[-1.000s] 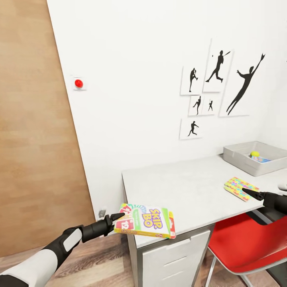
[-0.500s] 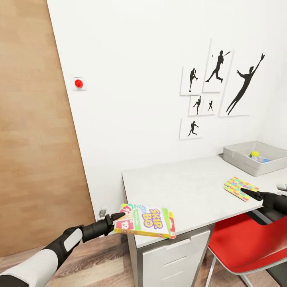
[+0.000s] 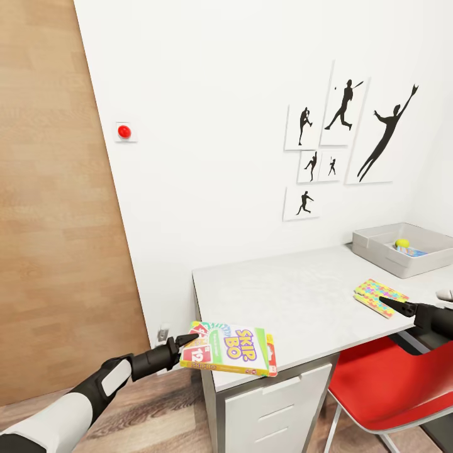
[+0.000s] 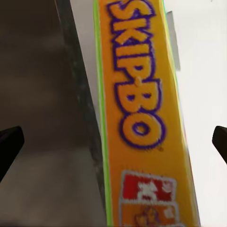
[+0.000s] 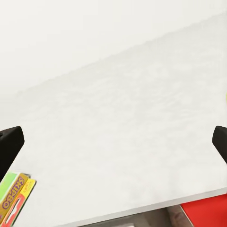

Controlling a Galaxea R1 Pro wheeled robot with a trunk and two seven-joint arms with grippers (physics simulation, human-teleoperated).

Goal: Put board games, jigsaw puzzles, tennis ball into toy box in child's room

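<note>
Left gripper: the left gripper is open around the short end of the board game, a yellow-green Skip-Bo box with a red edge, lying on the table's near-left corner and sticking out a little past the edge. In the left wrist view the box's orange side, printed SKIP-BO, runs straight out between the dark fingertips.

Right gripper: the right gripper hovers low over the table's front edge, its tip just beside the jigsaw puzzles; the head view does not show how its fingers stand. In the right wrist view the fingertips sit at opposite edges of the picture, wide apart, with nothing between them but the pale tabletop.

Table: the table has a pale grey top and white drawer fronts, and stands against the white wall.

Jigsaw puzzles: the jigsaw puzzles, bright and multicoloured, lie flat as a stack near the table's front edge.

Toy box: the toy box, light grey, sits at the table's far right; the tennis ball rests inside it on a flat blue item.

Surroundings: a red chair is tucked under the table; black silhouette pictures hang above.
</note>
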